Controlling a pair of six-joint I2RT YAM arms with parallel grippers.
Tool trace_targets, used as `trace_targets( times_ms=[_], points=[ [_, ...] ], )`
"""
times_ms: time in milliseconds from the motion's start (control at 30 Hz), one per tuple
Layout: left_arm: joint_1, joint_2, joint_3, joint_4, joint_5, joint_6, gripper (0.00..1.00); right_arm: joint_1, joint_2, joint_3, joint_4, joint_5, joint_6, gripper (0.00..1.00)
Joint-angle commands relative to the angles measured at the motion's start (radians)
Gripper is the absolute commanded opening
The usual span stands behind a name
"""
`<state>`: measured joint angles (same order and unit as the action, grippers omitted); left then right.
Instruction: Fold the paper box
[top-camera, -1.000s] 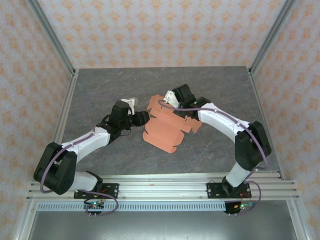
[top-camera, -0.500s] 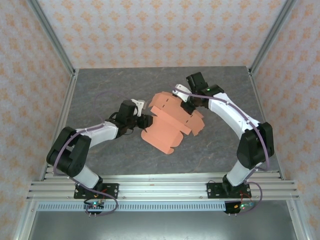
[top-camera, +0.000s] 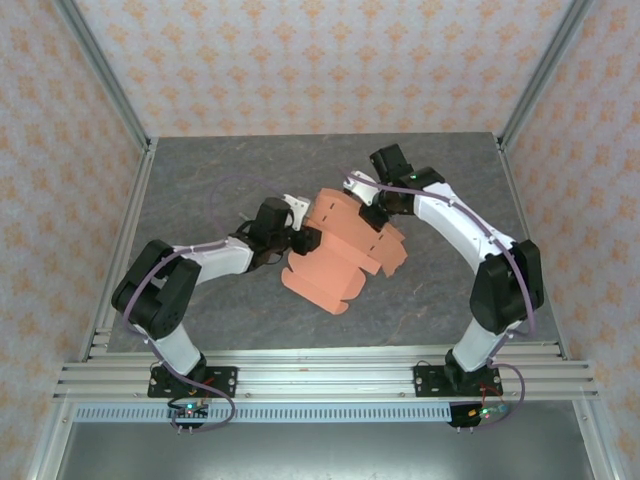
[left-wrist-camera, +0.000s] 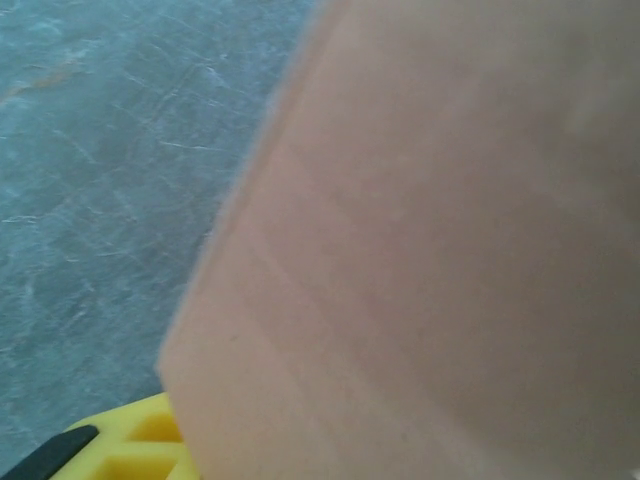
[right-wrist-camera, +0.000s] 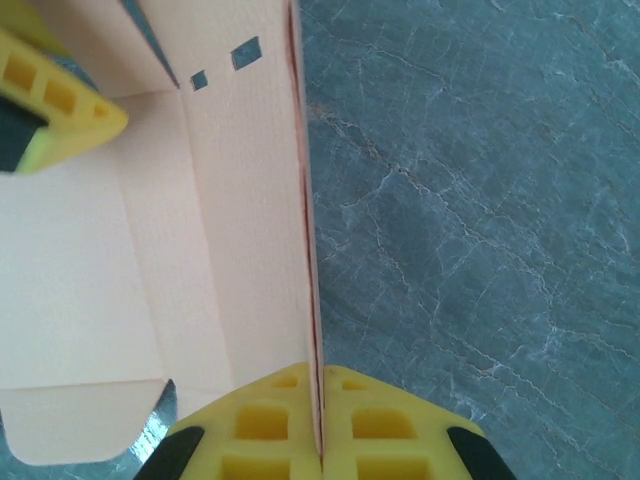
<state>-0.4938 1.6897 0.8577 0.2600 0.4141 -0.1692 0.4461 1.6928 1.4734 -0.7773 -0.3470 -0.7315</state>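
The right hand (right-wrist-camera: 320, 392) is pinched together on the thin upright edge of a raised panel at the far side of the paper box (top-camera: 335, 265), which lies part-folded on the grey counter (top-camera: 210, 180). The left hand (top-camera: 303, 238) sits against the box's left edge, a yellow finger (right-wrist-camera: 60, 100) lying over the box's inner face, and that hand is parted, though I cannot tell whether it is moving. Its wrist view is mostly blurred salmon card close to the lens, with one finger corner cut off below it.
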Motion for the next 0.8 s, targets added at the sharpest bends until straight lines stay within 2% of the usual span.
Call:
trace_targets(
  times_ms=[0, 133, 400, 600, 767],
  points=[
    [-0.022, -0.028, -0.005, 0.065, -0.057, 0.009, 0.36, 0.001, 0.025, 0.052, -0.017, 0.006, 0.063, 0.00],
    [-0.042, -0.048, -0.033, 0.103, -0.069, 0.008, 0.31, 0.000, 0.039, 0.062, -0.015, 0.019, 0.092, 0.00],
    [-0.064, -0.050, -0.028, 0.129, -0.099, 0.035, 0.17, 0.000, 0.043, 0.052, -0.002, 0.001, 0.116, 0.00],
    [-0.085, -0.084, -0.058, 0.158, -0.140, 0.124, 0.15, 0.001, 0.051, 0.060, -0.013, 0.016, 0.118, 0.00],
    [-0.114, -0.130, -0.104, 0.179, -0.169, 0.240, 0.18, 0.001, 0.066, 0.075, -0.019, 0.018, 0.126, 0.00]
  ],
)
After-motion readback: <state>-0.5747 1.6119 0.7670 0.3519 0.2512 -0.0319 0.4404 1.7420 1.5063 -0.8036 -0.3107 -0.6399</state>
